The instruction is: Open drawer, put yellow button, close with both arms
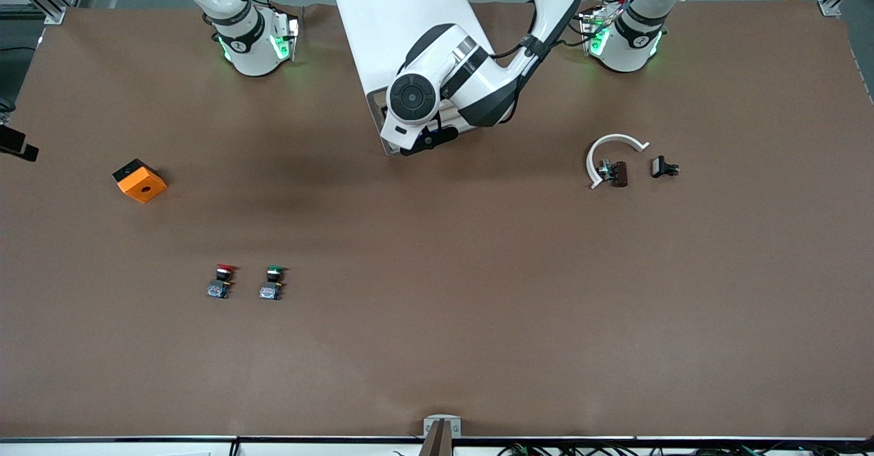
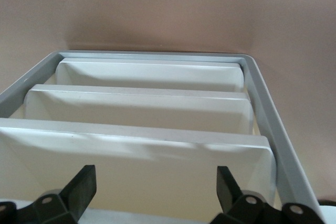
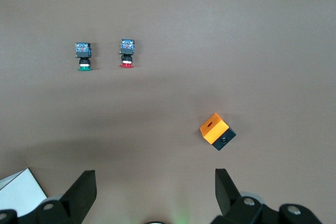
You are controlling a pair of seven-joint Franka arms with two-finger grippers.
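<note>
Both arms [image 1: 491, 80] have glossy white shells with black joint bands; bases glow green and carry a black ring with a small mark. Left arm: black cable clipped along the link, round black end cap. Each hand [image 2: 156, 192] has black wedge fingers [image 2: 81, 184] with small silver screws.

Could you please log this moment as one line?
left pincer: open, at top drawer front | right pincer: open, over table | yellow button: on table
</note>
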